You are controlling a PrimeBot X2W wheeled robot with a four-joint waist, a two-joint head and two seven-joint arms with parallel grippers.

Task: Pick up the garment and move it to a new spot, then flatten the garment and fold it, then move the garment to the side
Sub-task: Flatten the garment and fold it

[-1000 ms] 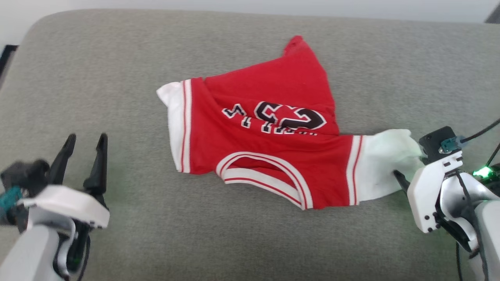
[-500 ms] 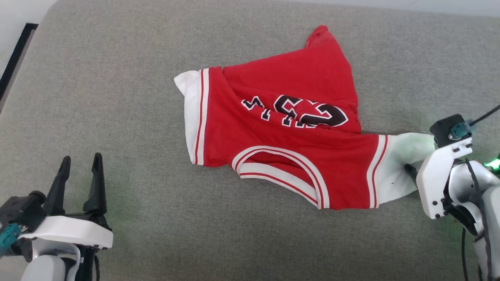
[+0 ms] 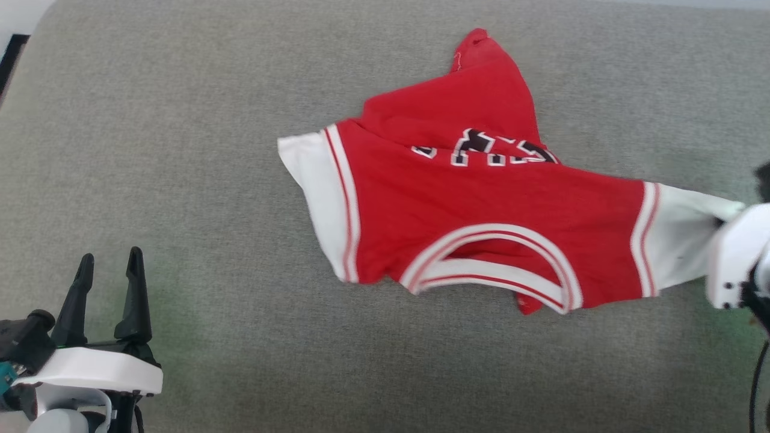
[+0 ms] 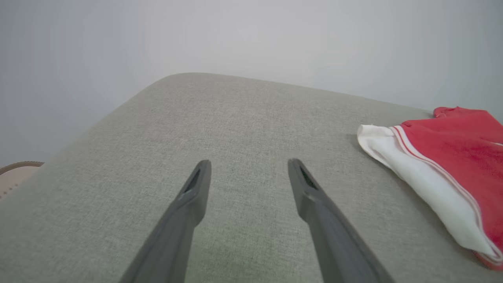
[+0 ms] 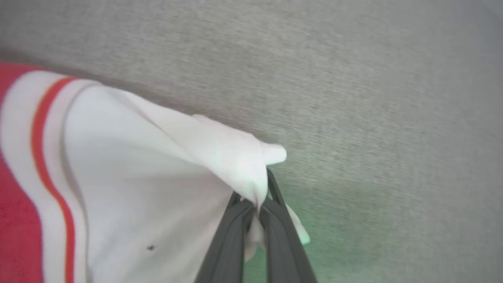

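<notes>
The garment (image 3: 481, 210), a red jersey T-shirt with white sleeves and striped trim, lies crumpled mid-surface, its black lettering partly folded under. Its right white sleeve (image 3: 686, 240) is pulled taut toward the right edge. My right gripper (image 5: 257, 204) is shut on that sleeve's cloth (image 5: 220, 157), which bunches between the two dark fingers; in the head view its white body (image 3: 737, 258) sits at the sleeve's end. My left gripper (image 3: 107, 282) stands open at the lower left, well clear of the garment's left sleeve (image 4: 416, 184), with nothing between its fingers (image 4: 196, 192).
Everything rests on a grey fabric-covered surface (image 3: 180, 150) with rounded corners. A pale wall (image 4: 251, 35) rises behind it. A dark strip (image 3: 9, 60) shows past the far left edge.
My right gripper has shut on the white sleeve and pulled it up and to the right, stretching the garment and folding more lettering under. The head camera has also shifted.
</notes>
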